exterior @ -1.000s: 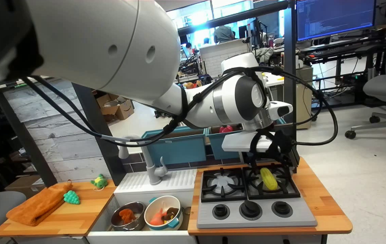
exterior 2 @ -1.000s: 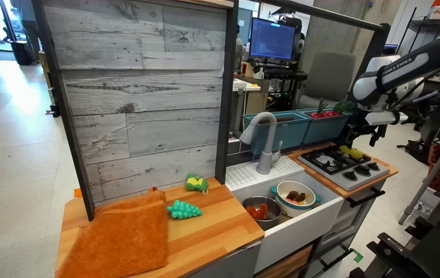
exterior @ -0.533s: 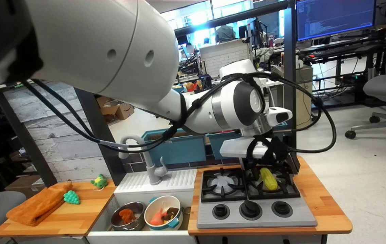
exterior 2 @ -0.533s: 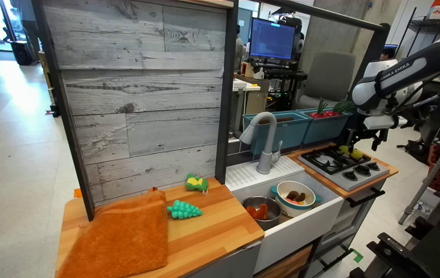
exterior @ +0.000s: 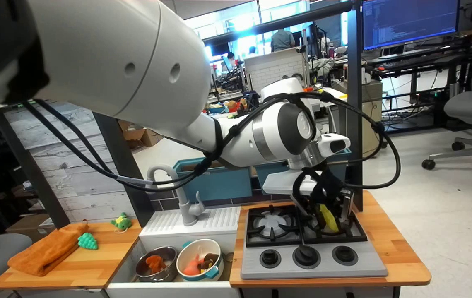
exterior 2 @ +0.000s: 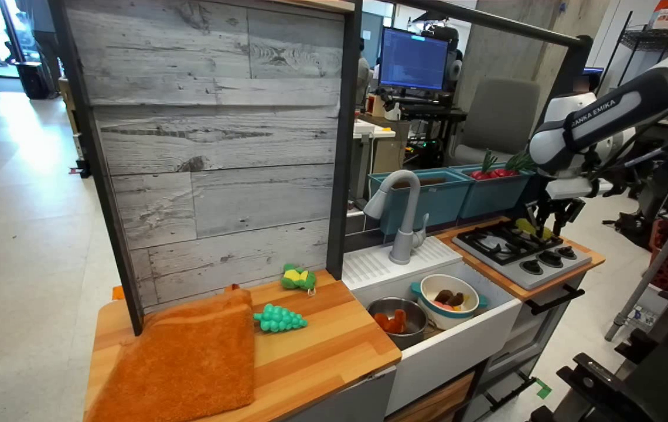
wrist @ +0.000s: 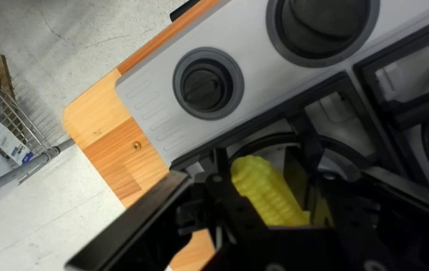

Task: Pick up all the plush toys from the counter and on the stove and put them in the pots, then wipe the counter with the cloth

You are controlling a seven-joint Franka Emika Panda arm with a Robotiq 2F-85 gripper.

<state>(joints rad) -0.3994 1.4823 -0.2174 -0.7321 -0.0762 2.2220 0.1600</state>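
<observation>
Lettering found: "RANKA EMIKA", in pale capitals on a dark panel of the robot arm [exterior 2: 621,104], above the pincer [exterior 2: 549,230] in an exterior view; the start of the first word is cut off at a black band [exterior 2: 569,138]. The screen [exterior 2: 413,60], beyond and higher than the pincer in both exterior views, carries rows of text too small to read. In the wrist view, a white packet [wrist: 7,139] left of the pincer bears print too blurred to make out.
</observation>
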